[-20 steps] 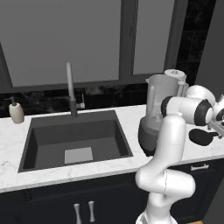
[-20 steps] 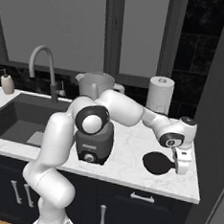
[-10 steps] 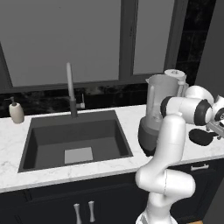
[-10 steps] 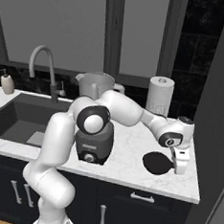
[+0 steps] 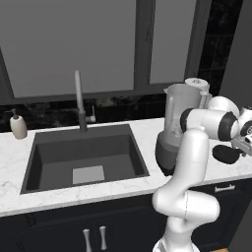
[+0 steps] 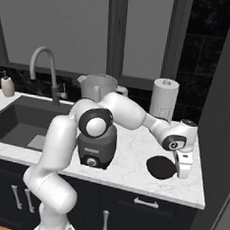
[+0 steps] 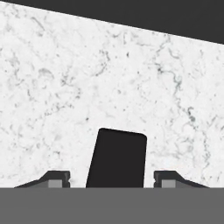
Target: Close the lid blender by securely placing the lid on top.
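A: Big picture first: white marble tabletop (image 6: pixel 132 168) running wall to wall, dark sink (image 5: pixel 83 157) sunk into it with the tall faucet (image 5: pixel 78 101) behind.

B: And the blender (image 6: pixel 97 130) stands right of that sink, clear jar on its dark base, mouth uncovered. A white paper roll (image 6: pixel 164 99) is upright by the wall behind it.

A: Now the lid (image 6: pixel 160 167), flat black disc, lying on the tabletop well right of the blender, close to the front edge.

B: The gripper (image 6: pixel 183 167) is down at the lid's right rim, fingers pointing at the tabletop. From the hand view a dark slab of lid (image 7: pixel 117 158) sits between the two fingertips (image 7: pixel 54 179).

A: Clamped or not?

B: Can't tell; there's a gap showing either side of it.

A: Smallest item: beige soap bottle (image 5: pixel 18 125), far left by the wall.
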Available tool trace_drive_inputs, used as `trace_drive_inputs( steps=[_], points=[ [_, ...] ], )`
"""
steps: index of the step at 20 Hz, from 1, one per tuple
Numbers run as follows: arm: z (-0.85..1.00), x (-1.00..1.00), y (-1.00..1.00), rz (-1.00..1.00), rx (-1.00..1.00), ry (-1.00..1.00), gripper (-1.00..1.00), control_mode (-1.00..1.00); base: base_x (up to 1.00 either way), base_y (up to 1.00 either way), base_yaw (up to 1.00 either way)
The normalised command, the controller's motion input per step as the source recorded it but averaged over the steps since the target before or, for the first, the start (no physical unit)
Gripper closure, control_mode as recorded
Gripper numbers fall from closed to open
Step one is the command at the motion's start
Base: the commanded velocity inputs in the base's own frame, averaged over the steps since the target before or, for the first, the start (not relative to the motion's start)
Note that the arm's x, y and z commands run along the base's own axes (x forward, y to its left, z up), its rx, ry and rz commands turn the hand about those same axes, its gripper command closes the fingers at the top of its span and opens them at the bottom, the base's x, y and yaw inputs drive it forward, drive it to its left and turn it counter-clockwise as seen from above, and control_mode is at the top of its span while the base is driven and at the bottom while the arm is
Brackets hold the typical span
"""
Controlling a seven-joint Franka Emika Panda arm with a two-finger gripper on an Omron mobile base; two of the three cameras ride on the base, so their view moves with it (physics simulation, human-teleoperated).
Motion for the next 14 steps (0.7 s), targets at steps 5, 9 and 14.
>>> trace_drive_inputs(
  steps=[5, 9, 14],
  points=[
    [-0.01, 0.0, 0.0, 0.0, 0.0, 0.0, 1.0, -1.0, 0.0, 0.0, 0.0],
    [0.0, 0.0, 0.0, 0.0, 0.0, 0.0, 1.0, -1.0, 0.0, 0.0, 0.0],
    [0.28, -0.06, 0.0, 0.0, 0.02, -0.06, 1.0, -1.0, 0.0, 0.0, 0.0]
  ],
)
